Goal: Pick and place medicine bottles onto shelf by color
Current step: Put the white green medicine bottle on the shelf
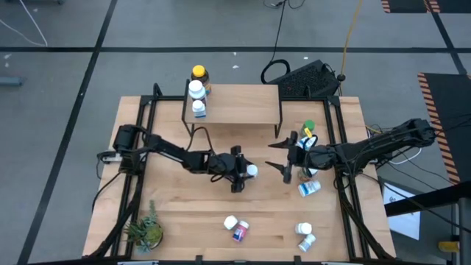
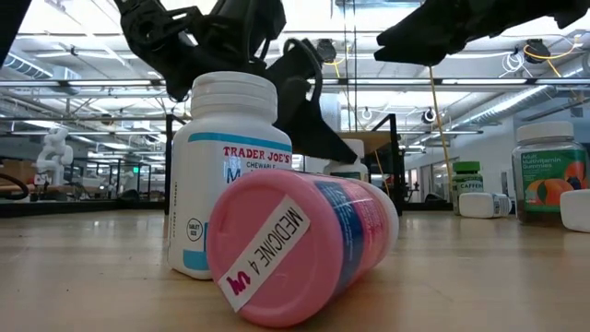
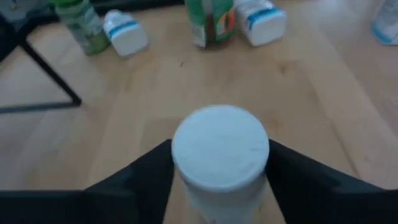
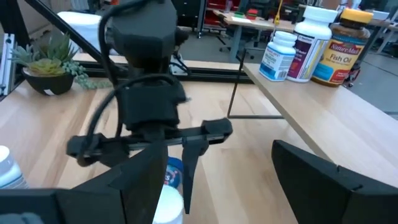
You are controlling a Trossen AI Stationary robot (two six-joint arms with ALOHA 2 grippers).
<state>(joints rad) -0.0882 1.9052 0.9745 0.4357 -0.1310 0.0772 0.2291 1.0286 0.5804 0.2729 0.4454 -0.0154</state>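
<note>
Pink bottle (image 2: 300, 249) lies on its side on the tabletop (image 1: 184, 213), nearest the low camera. Behind it, the left gripper (image 1: 246, 171) has its fingers (image 3: 140, 180) around a white bottle (image 3: 219, 152); whether they squeeze it, I cannot tell. The right gripper (image 1: 288, 156) hangs spread apart nearby. Three bottles (image 1: 197, 92) stand on the shelf (image 1: 243, 103).

The left gripper (image 1: 247, 171) is sitting mid-counter, its fingers flanking a white-capped bottle (image 1: 252, 171). At three o'clock from it the right gripper (image 1: 283, 157) is hanging with fingers spread. At twelve o'clock, the small light-wood shelf (image 1: 243, 103) is carrying an amber yellow-capped bottle (image 1: 199, 74) and two white bottles (image 1: 197, 98).
</note>
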